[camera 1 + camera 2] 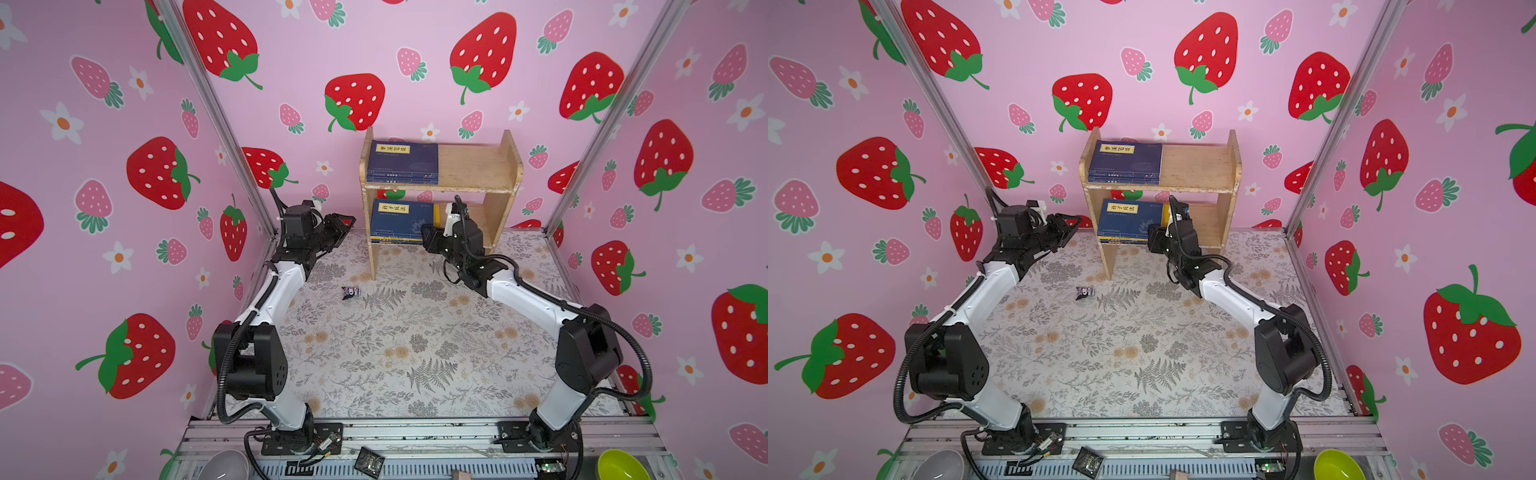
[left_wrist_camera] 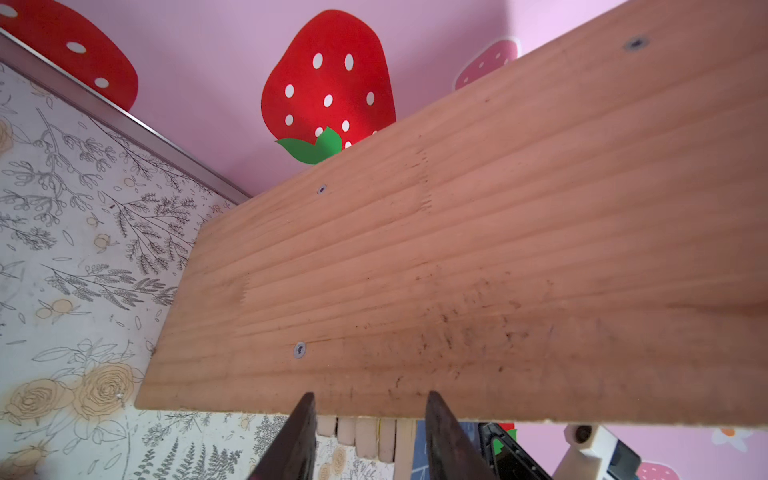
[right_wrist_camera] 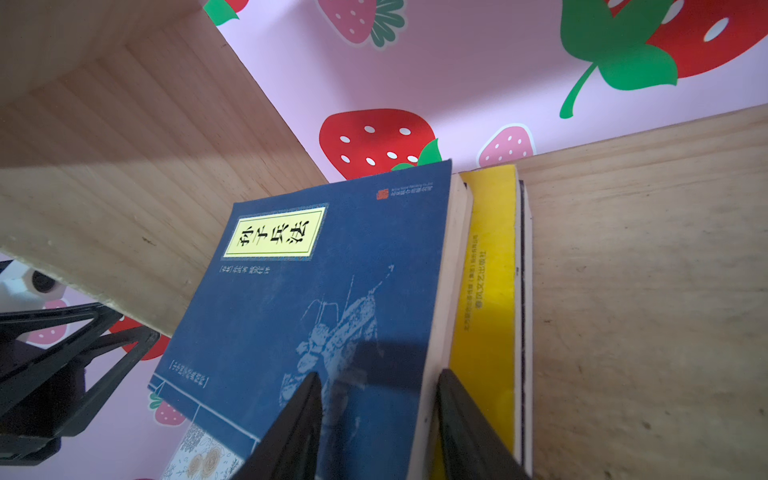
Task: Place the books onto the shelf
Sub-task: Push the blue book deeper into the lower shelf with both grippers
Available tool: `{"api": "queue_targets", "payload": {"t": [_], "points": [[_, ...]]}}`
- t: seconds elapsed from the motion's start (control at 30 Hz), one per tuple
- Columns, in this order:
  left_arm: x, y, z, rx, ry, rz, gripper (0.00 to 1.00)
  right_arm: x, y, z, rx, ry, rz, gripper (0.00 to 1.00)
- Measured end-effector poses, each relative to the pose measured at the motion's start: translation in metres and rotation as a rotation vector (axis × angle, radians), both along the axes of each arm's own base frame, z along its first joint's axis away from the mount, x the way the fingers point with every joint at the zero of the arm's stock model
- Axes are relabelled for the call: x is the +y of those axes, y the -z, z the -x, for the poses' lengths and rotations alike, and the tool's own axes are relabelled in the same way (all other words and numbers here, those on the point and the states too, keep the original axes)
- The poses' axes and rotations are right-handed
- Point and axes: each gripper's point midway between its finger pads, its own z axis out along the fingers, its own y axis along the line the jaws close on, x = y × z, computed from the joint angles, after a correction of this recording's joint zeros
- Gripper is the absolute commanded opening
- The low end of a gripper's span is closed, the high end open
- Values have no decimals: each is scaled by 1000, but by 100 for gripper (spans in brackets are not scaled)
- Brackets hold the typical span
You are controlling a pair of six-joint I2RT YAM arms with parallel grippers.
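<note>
**Books on both tiers, a gripper at each side of the shelf**

Closest to me, a grey bowl [image 1: 224, 465] and a green bowl [image 1: 621, 465] sit by the rail that carries the two arms. Past them, on the floral mat [image 1: 395, 353], a tiny dark figurine [image 1: 350, 292] lies in front of the shelf's left leg, well apart from both arms.

Farther in, the left gripper [image 1: 348, 222] hangs just outside the left side panel of the shelf [image 1: 478, 166], about level with the lower tier. Its jaws stand partly apart with nothing between them. I cannot tell whether its fingers [image 2: 299, 436] touch the wood.

The right gripper [image 1: 427, 235] reaches into the front of the lower tier. Its jaws are also partly apart, and I see nothing gripped. One of its fingers [image 3: 299, 415] lies over the cover of the navy book [image 3: 332, 291], the other over the yellow book [image 3: 486, 291] beneath it. That pile lies flat against the left panel.

Higher and farther back, the upper pile [image 1: 402, 162] of navy books lies flat on the left half of the top tier, which stands against the strawberry wall [image 1: 415, 62].
</note>
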Motion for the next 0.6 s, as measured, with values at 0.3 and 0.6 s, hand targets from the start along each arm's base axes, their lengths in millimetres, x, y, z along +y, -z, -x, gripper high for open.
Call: {"api": "queue_targets", "payload": {"t": [0.3,0.6], "points": [[-29,-4,39,-122,188,-210,45,5,-5,2,-40,-34,41,74],[-48,0,55,-173,242,-356,42,2,-21,11,-169,-83,163,86]]}}
